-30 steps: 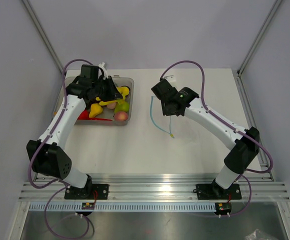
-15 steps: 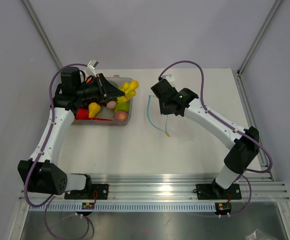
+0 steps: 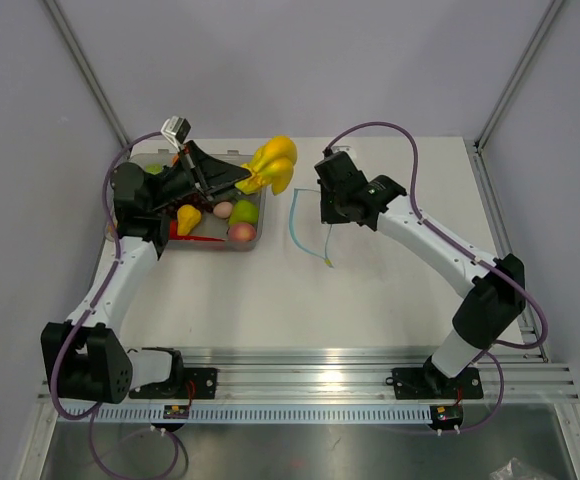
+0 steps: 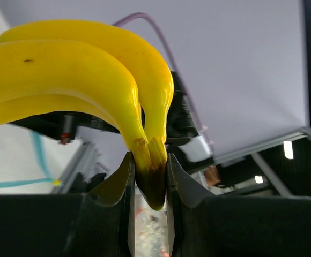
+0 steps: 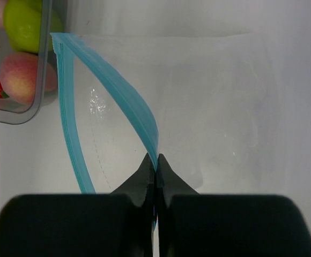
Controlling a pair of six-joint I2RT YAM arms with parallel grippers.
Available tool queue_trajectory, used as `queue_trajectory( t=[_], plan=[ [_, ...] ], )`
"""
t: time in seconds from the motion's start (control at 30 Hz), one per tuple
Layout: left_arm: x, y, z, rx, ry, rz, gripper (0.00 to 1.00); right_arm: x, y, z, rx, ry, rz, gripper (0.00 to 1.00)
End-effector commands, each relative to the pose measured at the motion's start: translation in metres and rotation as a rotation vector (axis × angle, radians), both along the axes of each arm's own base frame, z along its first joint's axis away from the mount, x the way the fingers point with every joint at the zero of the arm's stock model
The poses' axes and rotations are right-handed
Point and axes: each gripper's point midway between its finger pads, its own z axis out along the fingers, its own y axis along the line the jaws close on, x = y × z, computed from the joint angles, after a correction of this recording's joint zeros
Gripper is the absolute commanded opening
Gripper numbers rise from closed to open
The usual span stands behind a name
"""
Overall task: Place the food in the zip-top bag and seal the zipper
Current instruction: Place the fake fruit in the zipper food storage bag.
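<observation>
My left gripper (image 3: 238, 181) is shut on the dark stem of the yellow banana bunch (image 3: 273, 164) and holds it in the air beside the tray's right end; the wrist view shows the stem (image 4: 151, 176) pinched between the jaws. My right gripper (image 3: 327, 212) is shut on the upper lip of the zipper (image 5: 124, 101), lifting it so the mouth of the clear zip-top bag (image 5: 209, 107) gapes; the lower lip (image 5: 72, 144) lies on the table. The zipper (image 3: 297, 225) faces the tray. A pink peach (image 3: 241, 232), a light green fruit (image 3: 245, 211) and a red piece (image 3: 195, 230) stay in the tray.
The rigid clear tray (image 3: 253, 244) stands at the back left and also holds a yellow pear-shaped piece (image 3: 188, 216). Its corner shows in the right wrist view (image 5: 16, 115). Grey walls enclose the white table (image 3: 270, 300).
My left gripper has lifted the banana bunch out of the tray and swung it up and right toward the bag. My right gripper has kept the zipper lip raised.
</observation>
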Motion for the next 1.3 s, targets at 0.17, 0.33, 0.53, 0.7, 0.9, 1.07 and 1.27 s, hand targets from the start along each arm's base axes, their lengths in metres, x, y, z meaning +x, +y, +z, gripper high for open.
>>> queue_trajectory(
  t=[0.17, 0.33, 0.53, 0.7, 0.9, 1.07, 1.27],
  plan=[
    [-0.045, 0.013, 0.06, -0.33, -0.149, -0.132, 0.0, 0.009, 0.018, 0.036, 0.223, -0.068, 0.001, 0.0],
    [-0.048, 0.011, 0.059, -0.334, -0.142, -0.13, 0.0, 0.012, 0.027, 0.045, 0.304, -0.078, 0.001, 0.0],
    [-0.049, 0.013, 0.044, -0.385, -0.11, -0.137, 0.0, 0.012, 0.039, 0.073, 0.433, -0.12, 0.018, 0.0],
    [-0.045, 0.013, 0.024, -0.423, -0.038, -0.157, 0.0, 0.012, 0.042, 0.084, 0.473, -0.136, 0.014, 0.0],
    [-0.042, 0.01, 0.006, -0.391, 0.006, -0.154, 0.0, 0.014, 0.044, 0.081, 0.488, -0.124, 0.002, 0.0],
    [-0.029, 0.005, -0.019, -0.362, 0.059, -0.142, 0.0, 0.012, 0.048, 0.087, 0.516, -0.128, 0.023, 0.0],
    [-0.019, -0.025, -0.053, -0.208, 0.12, -0.163, 0.0, 0.009, 0.046, 0.088, 0.508, -0.128, 0.032, 0.0]
  ],
)
